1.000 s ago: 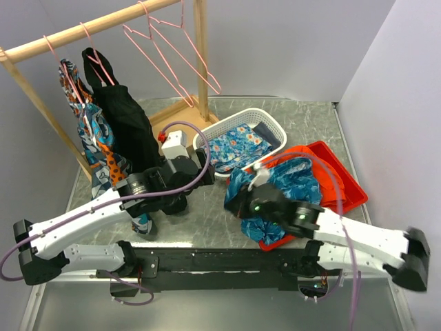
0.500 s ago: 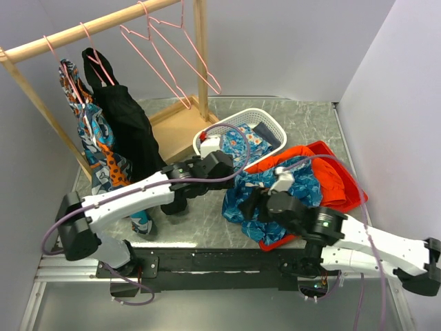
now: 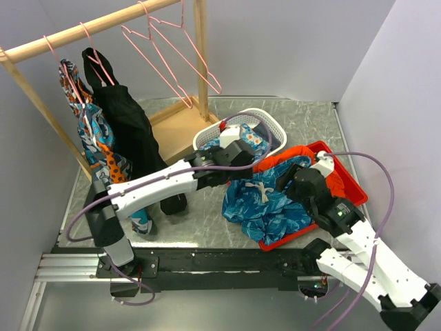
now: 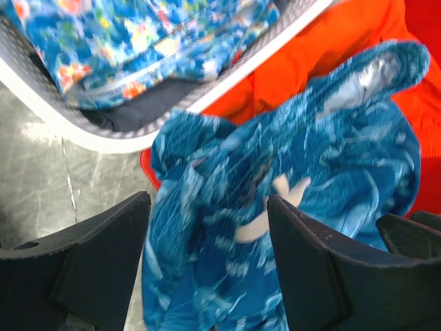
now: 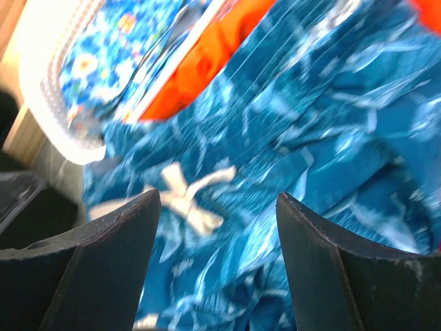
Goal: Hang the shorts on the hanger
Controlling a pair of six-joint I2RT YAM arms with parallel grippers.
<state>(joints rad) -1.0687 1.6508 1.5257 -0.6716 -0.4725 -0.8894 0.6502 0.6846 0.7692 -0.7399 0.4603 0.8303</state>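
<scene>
The teal-blue leaf-print shorts (image 3: pixel 265 203) lie crumpled over the near left corner of the red tray (image 3: pixel 348 183) and onto the table, white drawstring (image 3: pixel 260 190) facing up. My left gripper (image 3: pixel 242 165) hovers open over their far left edge; in its wrist view (image 4: pixel 207 227) only the shorts (image 4: pixel 289 172) show between the fingers. My right gripper (image 3: pixel 288 183) is open over the right part of the shorts, with the drawstring (image 5: pixel 186 196) below. Several pink wire hangers hang on the wooden rod; the nearest empty hanger (image 3: pixel 172 58) is far back left.
A white basket (image 3: pixel 272 124) holding a blue flowered cloth (image 3: pixel 242 138) stands behind the shorts. An orange-red garment (image 3: pixel 275 162) lies in the tray. A black garment (image 3: pixel 127 131) and patterned clothes (image 3: pixel 96 148) hang on the rack at the left. Walls close in at both sides.
My right gripper opened, released the shorts and drew back right; the shorts dropped and spread out. My left arm moved a little right from the basket's near left edge to above the shorts.
</scene>
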